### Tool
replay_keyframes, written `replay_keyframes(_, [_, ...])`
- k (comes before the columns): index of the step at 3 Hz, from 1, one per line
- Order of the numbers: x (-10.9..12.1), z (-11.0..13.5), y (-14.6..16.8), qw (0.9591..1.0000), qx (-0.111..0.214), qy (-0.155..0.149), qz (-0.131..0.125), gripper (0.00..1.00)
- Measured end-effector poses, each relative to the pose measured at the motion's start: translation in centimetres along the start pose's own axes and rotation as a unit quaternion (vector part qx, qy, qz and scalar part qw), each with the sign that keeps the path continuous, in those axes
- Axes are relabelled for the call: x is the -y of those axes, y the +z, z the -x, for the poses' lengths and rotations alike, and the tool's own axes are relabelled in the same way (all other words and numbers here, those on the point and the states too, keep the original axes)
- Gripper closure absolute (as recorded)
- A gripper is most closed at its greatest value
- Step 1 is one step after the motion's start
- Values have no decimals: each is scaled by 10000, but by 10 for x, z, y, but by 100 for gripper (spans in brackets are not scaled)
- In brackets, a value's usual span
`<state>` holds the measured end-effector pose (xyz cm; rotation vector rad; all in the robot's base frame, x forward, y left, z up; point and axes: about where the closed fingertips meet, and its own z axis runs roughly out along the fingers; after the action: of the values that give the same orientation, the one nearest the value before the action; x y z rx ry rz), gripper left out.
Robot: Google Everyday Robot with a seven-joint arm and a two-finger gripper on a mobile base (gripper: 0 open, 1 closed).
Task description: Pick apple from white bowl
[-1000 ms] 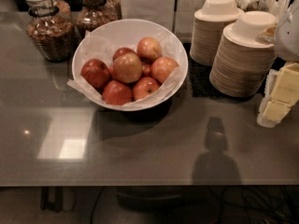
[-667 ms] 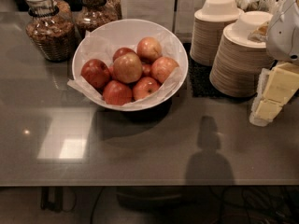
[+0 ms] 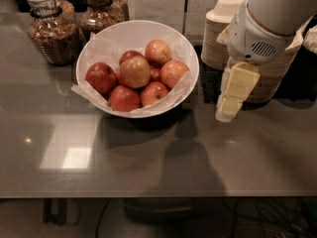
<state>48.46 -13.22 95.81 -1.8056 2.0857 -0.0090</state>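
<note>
The white bowl (image 3: 97,42) stands on the grey counter, lined with crinkled white paper and holding several apples. The apple (image 3: 135,72), the largest and palest with yellow-gold skin and a red blush, lies on top in the middle of the pile. Darker red apples lie around it, and a smaller pinkish-yellow one (image 3: 157,52) lies behind it. My gripper (image 3: 227,109) hangs from the white arm (image 3: 270,21) to the right of the bowl, well above the counter and apart from the bowl's rim. It holds nothing that I can see.
Two glass jars (image 3: 52,31) (image 3: 101,9) with brown contents stand behind the bowl at the left. Stacks of beige disposable bowls (image 3: 220,38) stand at the back right, partly behind my arm. The counter's front edge (image 3: 148,196) runs below.
My arm and gripper have moved left from the right edge towards the bowl, now covering much of the stacked bowls. The bowl and apples have not moved.
</note>
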Motion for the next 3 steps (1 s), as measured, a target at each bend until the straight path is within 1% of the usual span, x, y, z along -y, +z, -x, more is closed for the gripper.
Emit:
replay_keyframes(1, [0, 0, 0, 10000, 1, 1, -1, 0])
replay_keyframes(2, [21, 4, -1, 9991, 308, 143, -266, 0])
replay_keyframes(3, [54, 32, 2, 9944, 914, 15, -524, 0])
